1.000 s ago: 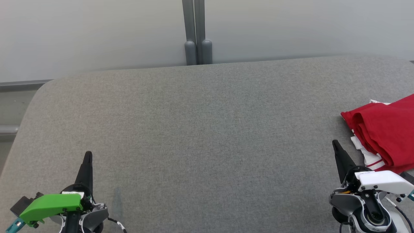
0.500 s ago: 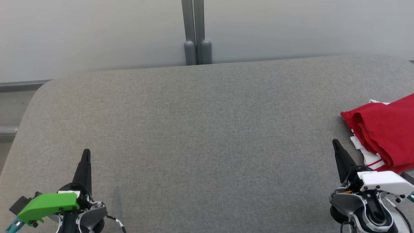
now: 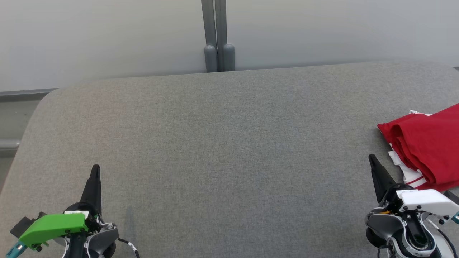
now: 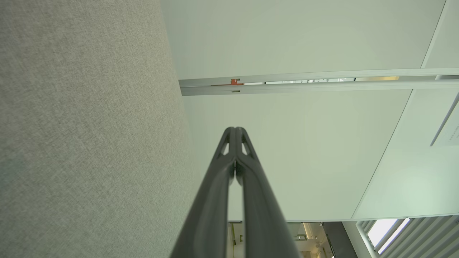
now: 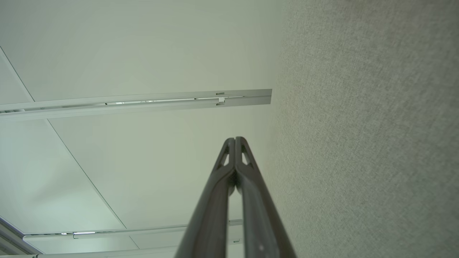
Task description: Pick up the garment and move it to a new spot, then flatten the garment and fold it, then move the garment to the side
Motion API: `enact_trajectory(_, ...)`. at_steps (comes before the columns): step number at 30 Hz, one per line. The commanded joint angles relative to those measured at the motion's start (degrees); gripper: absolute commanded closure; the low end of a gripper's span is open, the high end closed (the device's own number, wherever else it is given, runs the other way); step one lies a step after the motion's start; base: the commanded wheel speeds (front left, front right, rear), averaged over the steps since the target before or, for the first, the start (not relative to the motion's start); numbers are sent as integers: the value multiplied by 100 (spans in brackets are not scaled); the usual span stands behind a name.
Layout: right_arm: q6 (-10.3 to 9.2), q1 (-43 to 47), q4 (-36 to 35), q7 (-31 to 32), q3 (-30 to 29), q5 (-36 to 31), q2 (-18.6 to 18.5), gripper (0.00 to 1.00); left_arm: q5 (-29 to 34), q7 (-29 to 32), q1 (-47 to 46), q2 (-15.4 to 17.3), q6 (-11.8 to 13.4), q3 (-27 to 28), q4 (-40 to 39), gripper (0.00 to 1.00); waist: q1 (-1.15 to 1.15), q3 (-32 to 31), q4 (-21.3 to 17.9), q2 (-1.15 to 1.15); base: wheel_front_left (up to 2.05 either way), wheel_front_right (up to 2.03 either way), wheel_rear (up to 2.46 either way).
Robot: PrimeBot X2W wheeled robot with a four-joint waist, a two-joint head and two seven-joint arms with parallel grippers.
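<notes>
The garment point(image 3: 428, 145) is red with white striped trim, folded into a bundle at the right edge of the grey felt table point(image 3: 229, 150) in the head view. My right gripper point(image 3: 371, 158) hovers low at the lower right, just left of the garment and apart from it, shut and empty. My left gripper point(image 3: 95, 168) sits at the lower left, far from the garment, also shut with nothing in it. In the left wrist view the fingertips point(image 4: 235, 129) meet, and the right wrist view shows its fingertips point(image 5: 235, 139) pressed together too.
The table's rounded far edge meets a pale wall with a grey double post point(image 3: 218, 39) at its middle. The left table edge drops off near a grey rail point(image 3: 9, 143). Broad bare felt lies between the two grippers.
The left gripper has barely moved. The right gripper and the garment have stayed put.
</notes>
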Motion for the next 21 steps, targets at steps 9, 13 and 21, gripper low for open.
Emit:
enact_trajectory(9,4,56,-32,22,-9,39,-24,100,-4,21,-71,37,-26,17,-14,100,0,0,0,0,0,0,0)
enact_trajectory(13,4,56,-33,21,-9,39,-24,100,-4,21,-71,37,-26,17,-14,100,0,0,0,0,0,0,0)
enact_trajectory(21,4,56,-33,21,-9,39,-24,100,-4,21,-71,37,-26,17,-14,100,0,0,0,0,0,0,0)
